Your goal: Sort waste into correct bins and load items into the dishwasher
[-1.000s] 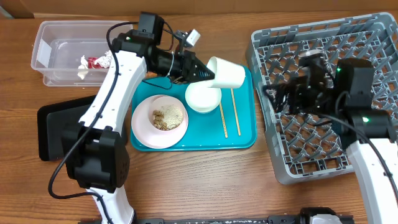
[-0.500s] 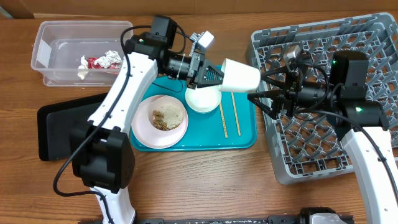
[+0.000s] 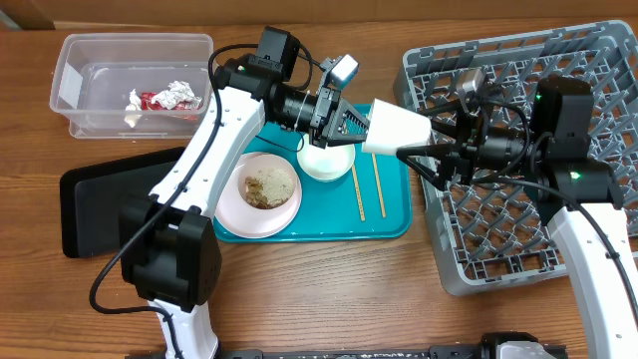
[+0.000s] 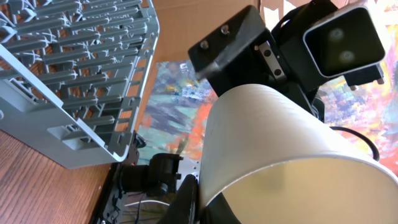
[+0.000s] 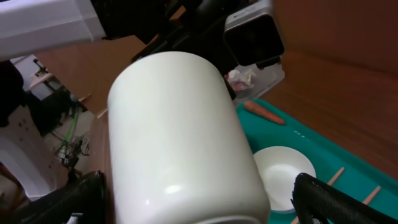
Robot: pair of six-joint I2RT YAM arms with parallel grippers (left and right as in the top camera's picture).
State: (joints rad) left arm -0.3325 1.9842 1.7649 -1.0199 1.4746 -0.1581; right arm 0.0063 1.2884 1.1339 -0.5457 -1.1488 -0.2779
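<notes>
1. While the left gripper (image 3: 361, 127) is pinching the white cup (image 3: 399, 130) by its rim, the cup is lying on its side in the air. It is hanging over the right edge of the teal tray (image 3: 329, 214).
2. The right gripper (image 3: 427, 138) is waiting with its fingers spread wide, one on each side of the cup's closed end. It is not squeezing anything.
3. I think this is a pass from one arm to the other. To do it well, the right fingers should be closing softly on the cup first.
4. The left fingers should be letting go only when that hold is firm. The cup is smooth and round, so it could be slipping down onto the tray under it.
5. On the teal tray I am counting one white bowl in the middle, one pink plate (image 3: 227, 204) on the left part, one pink bowl of beige scraps (image 3: 267, 186) on that plate, two chopsticks (image 3: 359, 194) on the right part and one carrot (image 5: 264, 113) near the far edge.
6. Right of the teal tray, one grey dish rack (image 3: 598, 60) is standing. Left of it, one black tray (image 3: 90, 214) is lying.
7. Far left and behind the teal tray, one clear tub (image 3: 130, 40) is holding red-and-white wrappers (image 3: 164, 97) and some white tissue (image 3: 133, 118), too crumpled for counting.
</notes>
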